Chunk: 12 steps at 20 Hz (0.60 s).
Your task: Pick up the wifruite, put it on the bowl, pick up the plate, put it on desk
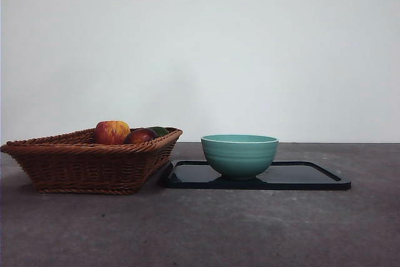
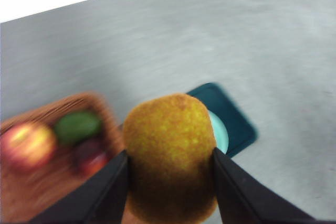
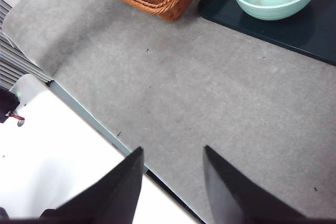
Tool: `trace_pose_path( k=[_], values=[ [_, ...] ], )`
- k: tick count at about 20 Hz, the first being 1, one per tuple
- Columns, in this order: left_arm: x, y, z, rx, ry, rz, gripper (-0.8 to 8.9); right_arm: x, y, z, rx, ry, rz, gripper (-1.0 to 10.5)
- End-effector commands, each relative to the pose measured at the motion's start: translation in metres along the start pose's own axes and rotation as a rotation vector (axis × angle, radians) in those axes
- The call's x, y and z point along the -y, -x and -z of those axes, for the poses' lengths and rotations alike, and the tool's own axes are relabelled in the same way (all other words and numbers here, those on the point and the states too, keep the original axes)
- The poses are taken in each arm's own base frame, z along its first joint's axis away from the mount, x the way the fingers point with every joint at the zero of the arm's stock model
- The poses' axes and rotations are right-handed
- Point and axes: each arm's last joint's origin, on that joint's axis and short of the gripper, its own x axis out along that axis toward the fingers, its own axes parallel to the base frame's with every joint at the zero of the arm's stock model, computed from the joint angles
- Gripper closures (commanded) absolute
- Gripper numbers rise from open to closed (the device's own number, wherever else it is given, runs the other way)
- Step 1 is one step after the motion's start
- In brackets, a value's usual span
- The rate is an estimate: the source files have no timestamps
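Brown and fuzzy, the small oval wifruite (image 2: 170,156) sits clamped between the two black jaws of the left gripper (image 2: 170,182), held in the air above the dark grey matte desk (image 1: 200,229); the left wrist view is blurred. Below it lie the brown wicker basket (image 1: 87,164) and, partly hidden behind the fruit, the large teal-green ceramic bowl (image 1: 239,154). The bowl stands upright and empty on the flat glossy black rectangular tray (image 1: 312,176), toward the tray's basket-side end. Basket and tray stand side by side on the desk, very close; contact cannot be told. In the basket: a red-and-yellow apple (image 1: 112,132), a dark red round fruit (image 1: 140,136) and a green fruit (image 1: 159,130). The right gripper (image 3: 170,156) hangs over the desk's bare edge, jaws apart, holding nothing.
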Motion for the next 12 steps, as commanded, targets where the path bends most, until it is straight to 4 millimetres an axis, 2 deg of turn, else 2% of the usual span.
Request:
trace_pose_path(
  k=[1,4,12],
  values=[
    [-0.004,0.014,0.002,0.027,0.066,-0.046,6.59,-0.002,0.002,-0.002,0.013,0.028,-0.005,7.7],
    [-0.012,0.009,0.023,0.002,0.122,-0.121,6.59,-0.002,0.002,-0.002,0.013,0.029,-0.004,7.7],
    [-0.035,-0.062,0.086,-0.058,0.213,-0.256,6.59,-0.002,0.002,-0.002,0.014,0.029,-0.005,7.7]
  ],
)
